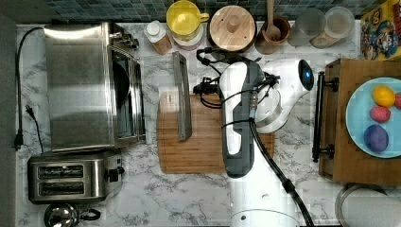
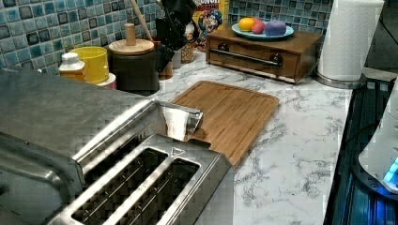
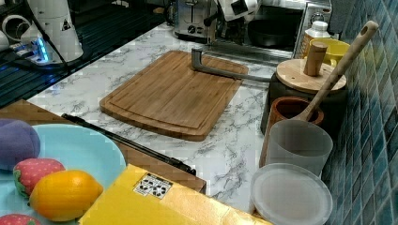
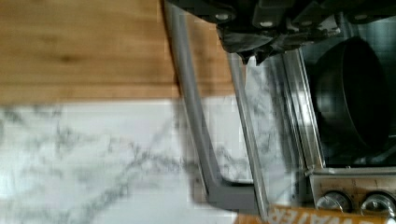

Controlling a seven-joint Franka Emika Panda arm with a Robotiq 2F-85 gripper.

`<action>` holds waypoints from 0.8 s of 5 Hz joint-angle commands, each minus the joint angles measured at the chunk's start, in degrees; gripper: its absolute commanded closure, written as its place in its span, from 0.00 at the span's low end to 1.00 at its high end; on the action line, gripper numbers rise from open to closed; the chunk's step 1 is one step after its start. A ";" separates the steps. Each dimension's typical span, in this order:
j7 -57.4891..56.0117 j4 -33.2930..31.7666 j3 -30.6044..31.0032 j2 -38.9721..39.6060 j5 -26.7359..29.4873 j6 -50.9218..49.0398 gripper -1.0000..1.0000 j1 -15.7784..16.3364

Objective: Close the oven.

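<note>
- The oven (image 1: 80,85) stands at the top view's left on the marble counter (image 1: 189,198), above the two-slot toaster (image 1: 71,179); its door (image 1: 161,99) is dropped flat, so the bar handle (image 1: 181,97) reaches out over the cutting board (image 1: 198,146);
- A dark pan (image 4: 350,93) sits inside the open cavity;
- The gripper (image 4: 254,49) hangs just above the door's outer edge, beside the handle, probably to lift it; its fingers are nearly closed, and it seems to hold nothing;
- The door is not yet raised.
</note>
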 commanded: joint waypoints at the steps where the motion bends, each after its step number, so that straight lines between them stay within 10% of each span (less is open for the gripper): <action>1: -8.07 4.06 1.05 5.96 1.00 1.98 1.00 -0.21; 4: -14.55 5.16 4.47 9.37 4.75 0.07 1.00 -2.23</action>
